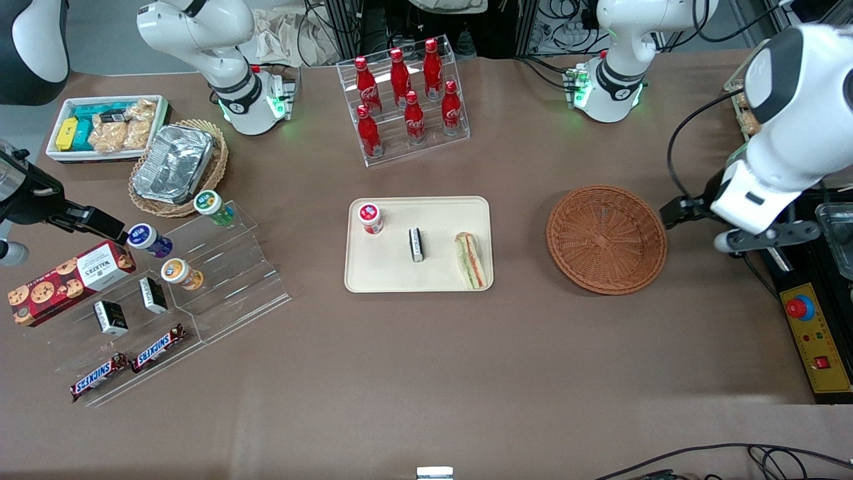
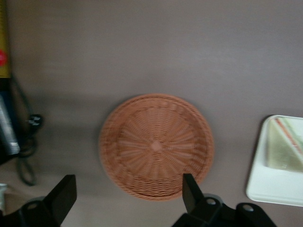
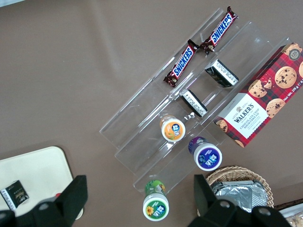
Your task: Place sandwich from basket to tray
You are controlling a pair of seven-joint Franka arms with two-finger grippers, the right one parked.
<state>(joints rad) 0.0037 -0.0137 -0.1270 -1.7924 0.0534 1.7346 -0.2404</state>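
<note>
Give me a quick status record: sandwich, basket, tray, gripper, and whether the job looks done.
sandwich: lying on the tray, by the edge nearest the basket
basket: nothing in it, on the table beside the tray, toward the working arm's end
tray: also holds a red-capped cup and a small black box
gripper: open, holding nothing, above the basket's rim
task: looks complete

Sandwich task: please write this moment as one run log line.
sandwich: on tray | basket: nothing in it | gripper: open, holding nothing, above the basket's edge | step: placement looks done
</note>
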